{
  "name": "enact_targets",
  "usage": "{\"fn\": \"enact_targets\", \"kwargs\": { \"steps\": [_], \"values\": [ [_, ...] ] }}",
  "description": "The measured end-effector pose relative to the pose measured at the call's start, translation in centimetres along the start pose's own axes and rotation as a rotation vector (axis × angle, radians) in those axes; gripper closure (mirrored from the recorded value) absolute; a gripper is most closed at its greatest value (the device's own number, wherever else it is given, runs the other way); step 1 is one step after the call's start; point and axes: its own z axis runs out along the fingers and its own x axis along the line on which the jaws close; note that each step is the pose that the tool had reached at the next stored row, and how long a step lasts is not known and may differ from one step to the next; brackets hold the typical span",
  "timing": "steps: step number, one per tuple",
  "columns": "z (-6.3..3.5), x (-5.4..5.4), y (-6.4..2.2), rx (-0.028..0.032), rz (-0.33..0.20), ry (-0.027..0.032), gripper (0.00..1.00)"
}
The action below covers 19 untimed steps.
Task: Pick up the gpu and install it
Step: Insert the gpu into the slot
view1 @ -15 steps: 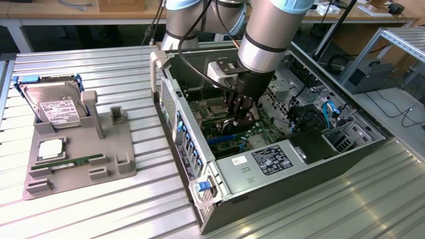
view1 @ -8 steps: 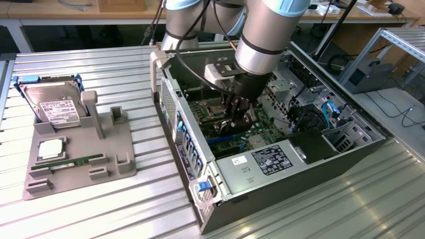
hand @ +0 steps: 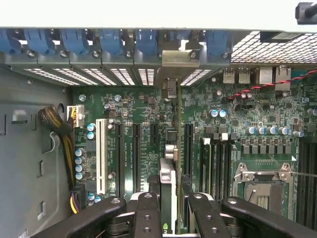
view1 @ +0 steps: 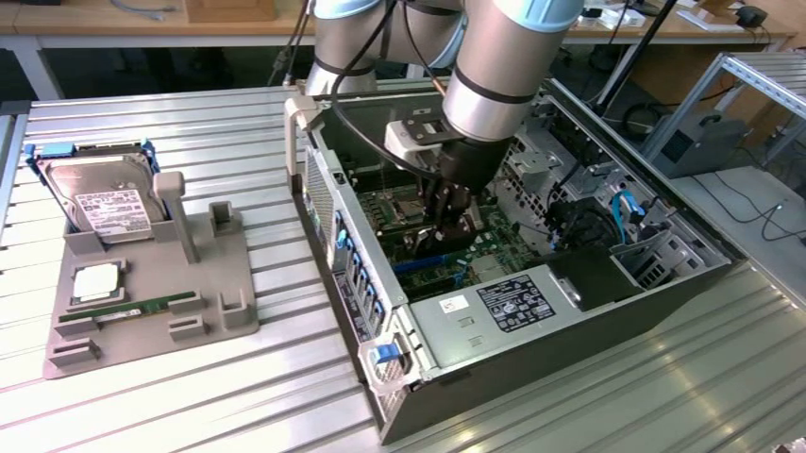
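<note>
Your gripper grasps the gpu edge-on between its fingers; motherboard slots lie just beyond the fingertips.

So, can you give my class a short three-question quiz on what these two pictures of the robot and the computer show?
1. True or false: the end effector is down inside the open computer case.
2. Which thing stands edge-on between the end effector's fingers in the wrist view? A a screwdriver; B the gpu; C a fan.
3. Fill the gap: the hard drive rests on the grey holder on the exterior view's ____ side, outside the case.

Key: 1 true; 2 B; 3 left.
</note>
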Motion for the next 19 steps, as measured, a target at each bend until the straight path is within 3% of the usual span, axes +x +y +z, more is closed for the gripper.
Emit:
{"fn": "enact_targets", "kwargs": {
  "steps": [19],
  "values": [
    [1.12, -0.1, 0.37, 0.0003, 0.017, -0.0004, 0.73]
  ]
}}
